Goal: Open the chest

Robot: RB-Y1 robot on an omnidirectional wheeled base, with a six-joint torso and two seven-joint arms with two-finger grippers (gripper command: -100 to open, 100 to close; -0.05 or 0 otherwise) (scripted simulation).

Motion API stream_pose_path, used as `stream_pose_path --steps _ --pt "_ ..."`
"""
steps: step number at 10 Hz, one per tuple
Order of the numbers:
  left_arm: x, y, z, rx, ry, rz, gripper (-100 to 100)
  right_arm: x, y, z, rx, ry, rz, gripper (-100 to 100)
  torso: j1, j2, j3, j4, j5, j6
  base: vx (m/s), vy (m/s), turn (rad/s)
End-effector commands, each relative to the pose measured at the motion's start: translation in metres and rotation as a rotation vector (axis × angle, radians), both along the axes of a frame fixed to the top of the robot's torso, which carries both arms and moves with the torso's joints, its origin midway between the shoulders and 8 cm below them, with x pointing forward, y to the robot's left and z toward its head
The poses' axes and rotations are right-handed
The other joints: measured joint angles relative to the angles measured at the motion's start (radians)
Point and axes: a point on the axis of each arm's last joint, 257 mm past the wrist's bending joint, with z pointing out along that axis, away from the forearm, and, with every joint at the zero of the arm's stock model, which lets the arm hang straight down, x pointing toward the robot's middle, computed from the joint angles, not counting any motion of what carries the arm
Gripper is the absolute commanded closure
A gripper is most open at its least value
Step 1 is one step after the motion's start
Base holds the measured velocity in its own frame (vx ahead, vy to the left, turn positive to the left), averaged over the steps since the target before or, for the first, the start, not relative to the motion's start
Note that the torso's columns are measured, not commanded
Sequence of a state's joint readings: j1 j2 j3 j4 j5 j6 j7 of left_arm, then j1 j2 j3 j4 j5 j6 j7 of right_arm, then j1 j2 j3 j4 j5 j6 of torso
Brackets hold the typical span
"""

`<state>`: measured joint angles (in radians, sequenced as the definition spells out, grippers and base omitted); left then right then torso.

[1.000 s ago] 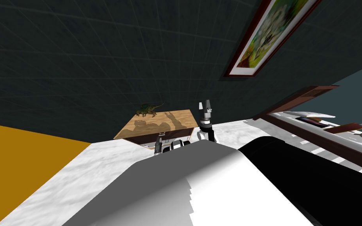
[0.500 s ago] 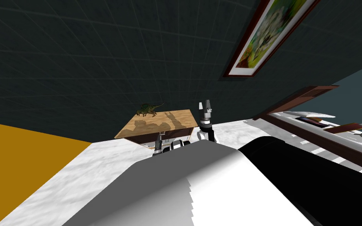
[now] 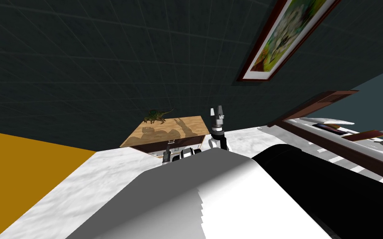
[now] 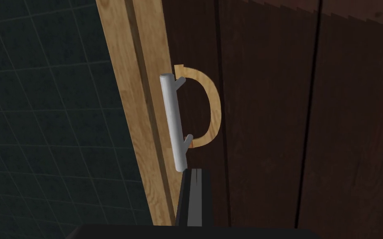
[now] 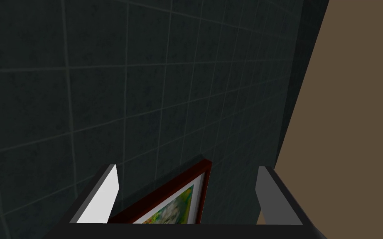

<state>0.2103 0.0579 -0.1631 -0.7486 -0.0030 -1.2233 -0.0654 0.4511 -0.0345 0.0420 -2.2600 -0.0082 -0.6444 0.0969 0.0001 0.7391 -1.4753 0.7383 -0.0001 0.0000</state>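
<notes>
The chest (image 3: 165, 132) stands on the floor by the dark wall, with its grey bar handle (image 4: 172, 120) just under the pale wood lid (image 4: 134, 124). My left jaws are clenched empty, tips just beside the bar's near end. I'd spread them, straddle the bar mid-length, clamp, then lift. Right jaws are released, raised beside the chest.

Dark brown chest (image 4: 269, 124), grey handle (image 4: 170, 120)
</notes>
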Motion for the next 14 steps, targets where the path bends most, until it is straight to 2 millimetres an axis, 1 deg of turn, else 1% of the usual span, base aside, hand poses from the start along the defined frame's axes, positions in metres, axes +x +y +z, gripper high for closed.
stream_pose_path --steps 1,2,4,6,8,9,12,13,14 --pt "0.004 0.020 0.000 0.055 0.003 -0.012 -100 0.000 0.000 0.000 0.000 0.000 0.000 0 0.000 0.000 0.000 0.000 0.000 0.000 -0.021 -0.005 0.004" --pt "0.008 0.026 0.001 0.070 0.002 -0.016 -100 0.000 0.000 0.000 0.000 0.000 0.000 0 0.000 0.000 0.000 0.000 0.000 0.000 -0.030 -0.006 0.007" --pt "0.024 0.020 0.006 0.062 0.001 -0.016 -100 0.000 0.000 0.000 0.000 0.000 0.000 0 0.000 0.000 0.000 0.000 0.000 0.000 -0.056 -0.007 0.013" --pt "0.039 0.025 0.011 0.082 0.001 -0.022 -100 0.000 0.000 0.000 0.000 0.000 0.000 0 -0.001 0.000 0.000 0.000 0.000 0.000 -0.067 -0.017 0.013" --pt "0.049 0.011 0.014 0.051 0.003 -0.018 -100 0.000 0.000 0.000 0.000 0.000 0.000 0 0.000 -0.002 -0.001 -0.001 0.000 0.000 -0.052 -0.009 0.008" --pt "0.053 0.000 0.016 0.024 0.003 -0.015 -100 0.000 0.000 0.000 0.000 0.000 0.000 0 0.000 -0.002 -0.001 -0.001 0.000 0.000 -0.033 -0.002 0.005" --pt "0.058 -0.023 0.020 -0.031 0.001 -0.009 -100 0.000 0.000 0.000 0.000 0.000 0.000 0 0.000 -0.002 -0.001 -0.001 0.000 0.000 -0.009 -0.001 0.001" --pt "0.058 -0.016 0.020 -0.018 0.001 -0.010 -100 0.000 0.000 0.000 0.000 0.000 0.000 0 0.000 -0.002 -0.001 -0.001 0.000 0.000 0.000 0.000 0.000" --pt "0.069 -0.019 0.024 -0.020 0.001 -0.012 -100 0.000 0.000 0.000 0.000 0.000 0.000 0 0.000 -0.001 -0.001 0.000 0.000 0.000 0.002 -0.002 0.015"
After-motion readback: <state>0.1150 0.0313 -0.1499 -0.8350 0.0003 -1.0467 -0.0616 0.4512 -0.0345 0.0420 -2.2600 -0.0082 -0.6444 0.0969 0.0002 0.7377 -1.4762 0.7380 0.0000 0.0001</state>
